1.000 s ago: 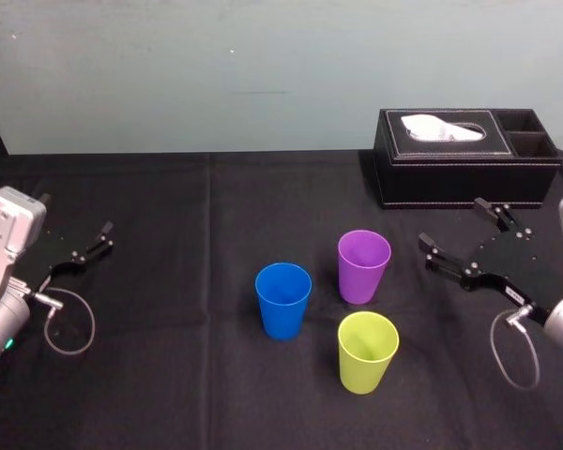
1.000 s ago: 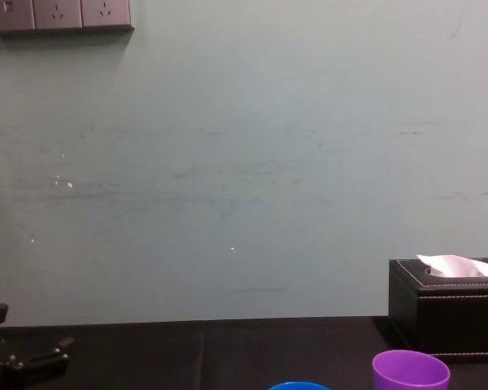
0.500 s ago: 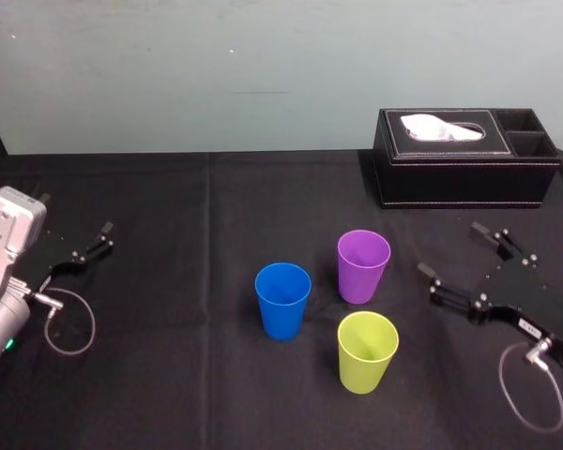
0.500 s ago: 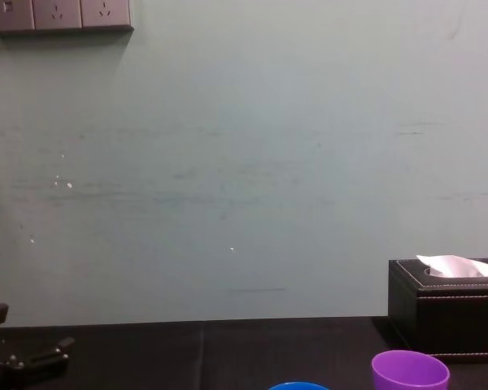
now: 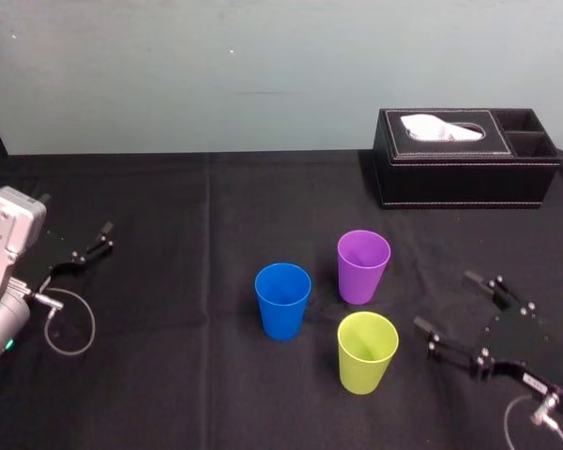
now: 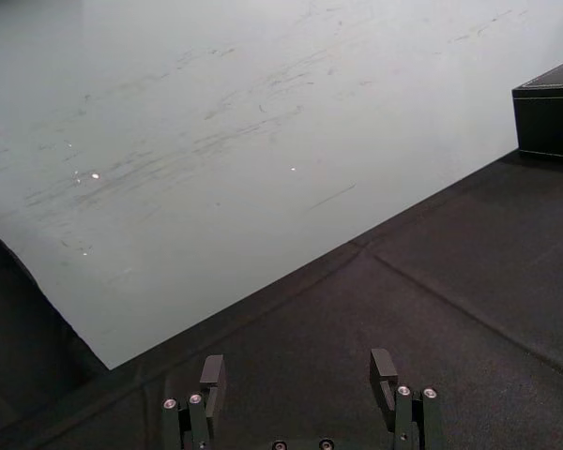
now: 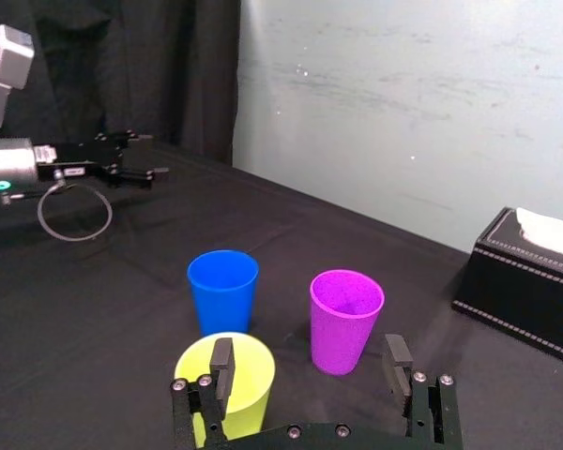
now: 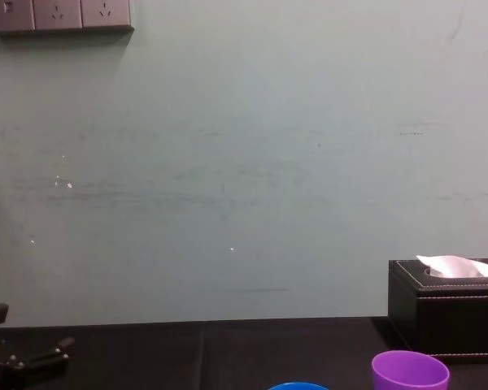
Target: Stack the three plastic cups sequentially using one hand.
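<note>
Three plastic cups stand upright and apart on the black tablecloth: a blue cup (image 5: 282,300), a purple cup (image 5: 363,266) behind and to its right, and a yellow-green cup (image 5: 367,352) nearest me. My right gripper (image 5: 445,302) hovers open just right of the yellow-green cup, holding nothing. From the right wrist view its left finger overlaps the yellow-green cup (image 7: 235,380), with the blue cup (image 7: 222,289) and purple cup (image 7: 345,317) beyond. My left gripper (image 5: 101,238) rests open at the far left, its gap (image 6: 298,375) empty.
A black leather tissue box (image 5: 464,157) with a white tissue sits at the back right by the pale wall. The chest view catches the purple cup's rim (image 8: 410,371) and the tissue box (image 8: 447,313). A cable loop (image 5: 70,323) hangs by the left wrist.
My right gripper has moved toward the near edge of the table, coming level with the yellow-green cup, still open. The left arm and the cups have not moved.
</note>
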Controlling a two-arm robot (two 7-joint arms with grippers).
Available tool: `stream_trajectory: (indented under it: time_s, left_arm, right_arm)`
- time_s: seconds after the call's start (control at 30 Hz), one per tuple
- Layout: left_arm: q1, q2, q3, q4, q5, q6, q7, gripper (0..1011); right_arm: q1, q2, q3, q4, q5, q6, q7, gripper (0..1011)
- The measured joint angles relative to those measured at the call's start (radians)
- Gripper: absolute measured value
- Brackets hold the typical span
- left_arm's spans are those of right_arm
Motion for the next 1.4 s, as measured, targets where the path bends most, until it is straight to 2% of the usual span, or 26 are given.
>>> stream_trajectory:
  time_s: [0.23,0.4,1.0,1.4]
  left_arm:
    - [0.000,0.000,0.000,0.000,0.000,0.000,0.000,1010]
    - [0.000,0.000,0.000,0.000,0.000,0.000,0.000,1010]
    - [0.000,0.000,0.000,0.000,0.000,0.000,0.000,1010]
    - [0.000,0.000,0.000,0.000,0.000,0.000,0.000,1010]
  right_arm:
    - [-0.049,-0.010,0.007,-0.007,-0.014,-0.011,0.021,1000]
    - [-0.060,-0.020,0.000,-0.006,-0.031,-0.011,0.032,1000]
    - [-0.064,-0.074,-0.043,0.025,-0.089,0.014,0.071,1000]
    - [-0.055,-0.109,-0.047,0.038,-0.112,0.031,0.086,1000]
